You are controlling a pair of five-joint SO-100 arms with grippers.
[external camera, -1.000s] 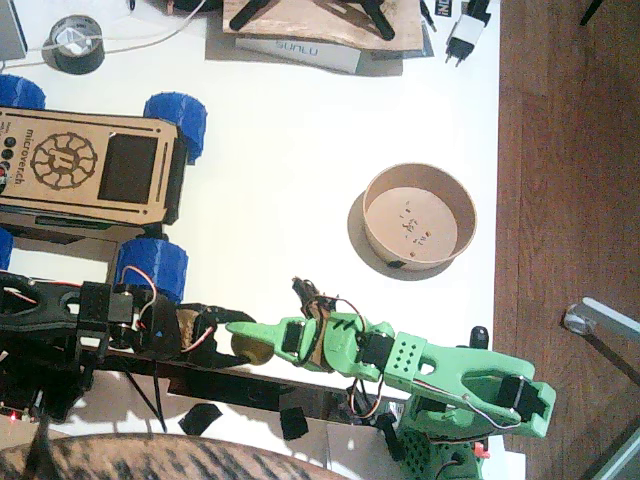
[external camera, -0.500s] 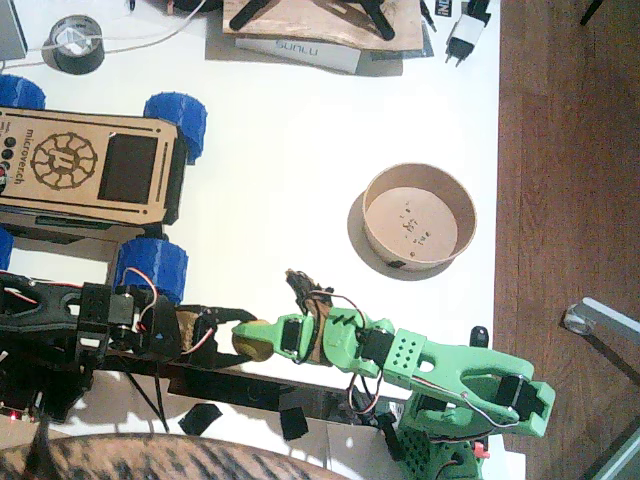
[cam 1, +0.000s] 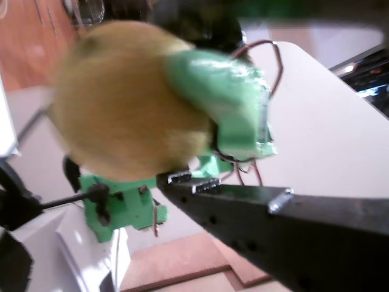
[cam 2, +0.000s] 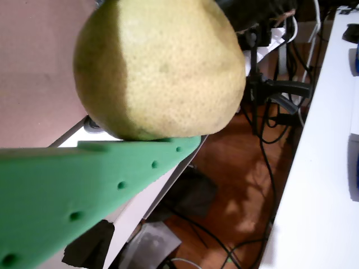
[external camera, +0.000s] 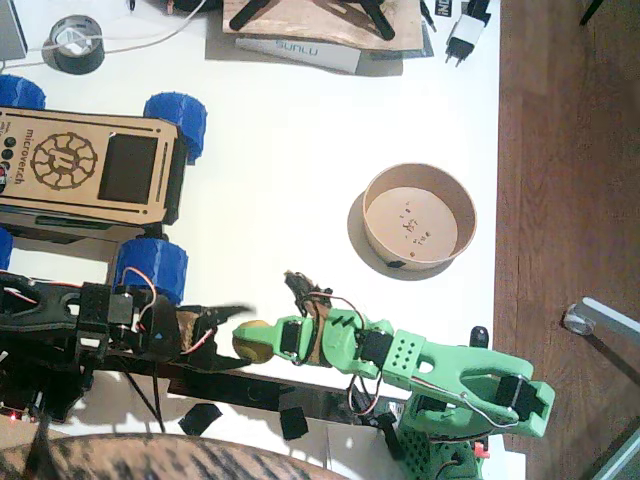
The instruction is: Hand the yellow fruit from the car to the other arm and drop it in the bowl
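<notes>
The yellow fruit (external camera: pixel 256 348) hangs above the table's front edge, between the two arms. My right gripper (external camera: pixel 250 338), on the green arm, is shut on it. A wrist view shows the fruit (cam 2: pixel 160 67) resting on a green finger (cam 2: pixel 84 185). Just left of it, my left gripper (external camera: pixel 232 328), on the black arm, stands open; its upper finger is blurred. In a wrist view the black finger (cam 1: pixel 273 225) meets the fruit's lower edge. The car (external camera: pixel 90 165) stands at the left. The bowl (external camera: pixel 380 245) sits empty to the right.
A black tape roll (external camera: pixel 75 45), a white cable, a flat box (external camera: pixel 300 50) and a plug adapter (external camera: pixel 462 35) line the far edge. The table ends at the right, beside wooden floor (external camera: pixel 570 150). A striped sleeve (external camera: pixel 150 462) shows at the bottom.
The left gripper's jaws have opened off the fruit, the upper finger swinging up. The green gripper now holds the fruit alone.
</notes>
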